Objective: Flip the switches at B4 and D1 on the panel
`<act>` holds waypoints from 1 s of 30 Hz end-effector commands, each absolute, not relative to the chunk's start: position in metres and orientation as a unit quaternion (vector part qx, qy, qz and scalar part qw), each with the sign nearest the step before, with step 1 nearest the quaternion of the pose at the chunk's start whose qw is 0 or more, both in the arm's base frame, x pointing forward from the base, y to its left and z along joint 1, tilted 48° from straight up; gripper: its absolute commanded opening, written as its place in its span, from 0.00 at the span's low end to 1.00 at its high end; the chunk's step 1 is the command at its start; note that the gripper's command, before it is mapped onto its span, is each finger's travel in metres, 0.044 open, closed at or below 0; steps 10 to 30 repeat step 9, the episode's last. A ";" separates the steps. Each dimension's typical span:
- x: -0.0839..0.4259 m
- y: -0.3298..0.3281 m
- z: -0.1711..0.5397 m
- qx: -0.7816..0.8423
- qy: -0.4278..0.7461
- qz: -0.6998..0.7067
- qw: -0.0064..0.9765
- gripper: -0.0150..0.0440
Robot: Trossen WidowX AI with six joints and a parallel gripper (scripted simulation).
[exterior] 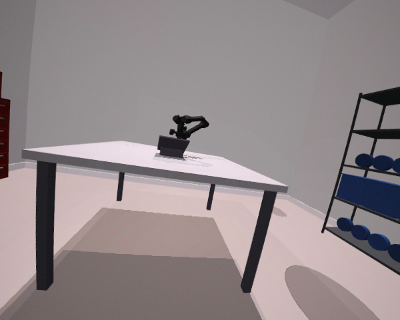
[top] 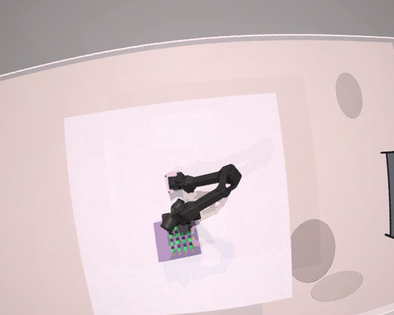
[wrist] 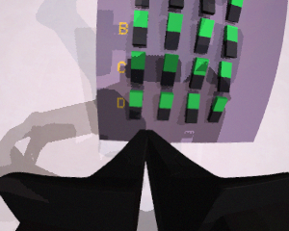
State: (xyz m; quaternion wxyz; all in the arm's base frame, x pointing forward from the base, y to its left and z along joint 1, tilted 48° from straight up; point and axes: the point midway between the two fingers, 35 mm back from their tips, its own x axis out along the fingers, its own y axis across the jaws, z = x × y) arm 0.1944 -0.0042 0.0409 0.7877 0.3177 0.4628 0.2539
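The purple switch panel [top: 162,244] [exterior: 173,141] [wrist: 275,72] stands tilted on its base. Its switches each have a green half and a dark half. In the wrist view D1 [wrist: 136,103] is at the left of the row beside the letter D, green half away from the arm. B4 [wrist: 230,40] is at the right end of row B, also green on its far half. Which end of either is raised is hard to tell. My gripper [wrist: 145,136] is shut and empty. In the wrist view its tips appear just below row D, between columns 1 and 2; their height over the panel is unclear.
The panel stands on the white table [top: 122,152] [exterior: 107,155], in front of the arm's base [top: 171,183]. The arm bends out to one side and back over the panel's near edge. Row A is partly cut off in the wrist view. A shelf rack [exterior: 351,131] stands away from the table.
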 end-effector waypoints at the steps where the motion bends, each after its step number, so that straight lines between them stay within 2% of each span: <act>1: 0.220 -0.027 0.041 0.319 0.459 0.255 0.789 0.25; 6: 0.248 -0.052 0.035 0.317 0.459 0.255 0.790 0.25; 30: 0.248 -0.052 0.035 0.317 0.459 0.255 0.790 0.25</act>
